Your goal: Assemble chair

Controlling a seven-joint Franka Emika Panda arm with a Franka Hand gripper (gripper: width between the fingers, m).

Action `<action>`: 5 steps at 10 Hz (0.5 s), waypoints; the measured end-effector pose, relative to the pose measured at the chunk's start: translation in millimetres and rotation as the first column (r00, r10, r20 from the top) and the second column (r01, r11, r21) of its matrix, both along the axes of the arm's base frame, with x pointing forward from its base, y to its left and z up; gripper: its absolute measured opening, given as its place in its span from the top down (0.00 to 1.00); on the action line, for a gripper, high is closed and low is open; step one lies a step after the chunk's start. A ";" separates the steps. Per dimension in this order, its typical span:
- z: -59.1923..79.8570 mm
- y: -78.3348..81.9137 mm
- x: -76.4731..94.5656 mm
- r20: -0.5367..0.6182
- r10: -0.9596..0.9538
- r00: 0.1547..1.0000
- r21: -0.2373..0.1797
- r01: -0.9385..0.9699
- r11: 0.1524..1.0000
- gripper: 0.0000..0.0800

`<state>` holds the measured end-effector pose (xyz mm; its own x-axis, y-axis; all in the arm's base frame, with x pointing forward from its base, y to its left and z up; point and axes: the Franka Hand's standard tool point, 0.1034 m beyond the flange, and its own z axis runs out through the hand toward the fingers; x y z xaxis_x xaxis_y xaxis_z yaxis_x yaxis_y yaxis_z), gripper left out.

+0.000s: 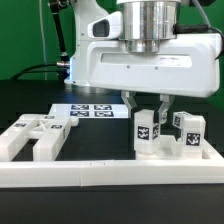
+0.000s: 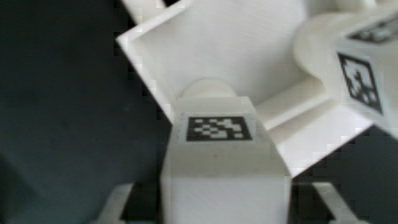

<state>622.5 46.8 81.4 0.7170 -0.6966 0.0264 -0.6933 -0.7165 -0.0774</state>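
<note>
My gripper (image 1: 146, 112) reaches straight down near the exterior view's right, shut on an upright white chair piece (image 1: 147, 136) that carries a black-and-white tag. In the wrist view that tagged chair piece (image 2: 221, 150) fills the gap between my fingers (image 2: 119, 198), which press on both of its sides at my gripper (image 2: 222, 202). A second tagged white block (image 1: 187, 133) stands right beside it, seen close by in the wrist view as a tagged block (image 2: 365, 70). A white angular part (image 2: 196, 45) lies beyond the held piece.
Further white chair pieces (image 1: 35, 136) lie at the exterior view's left. The marker board (image 1: 90, 112) lies flat behind them on the dark table. A long low white border rail (image 1: 110, 172) runs along the front.
</note>
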 end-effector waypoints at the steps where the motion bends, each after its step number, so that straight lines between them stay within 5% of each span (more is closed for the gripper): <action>1: -0.2 2.2 -0.1 -0.003 -0.100 0.995 0.007 0.100 0.995 0.64; 5: -0.8 6.6 -0.3 -0.027 -0.512 0.858 0.040 0.513 0.857 0.64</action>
<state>622.2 53.4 80.5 0.2580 -0.9659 -0.0208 -0.9630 -0.2553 -0.0869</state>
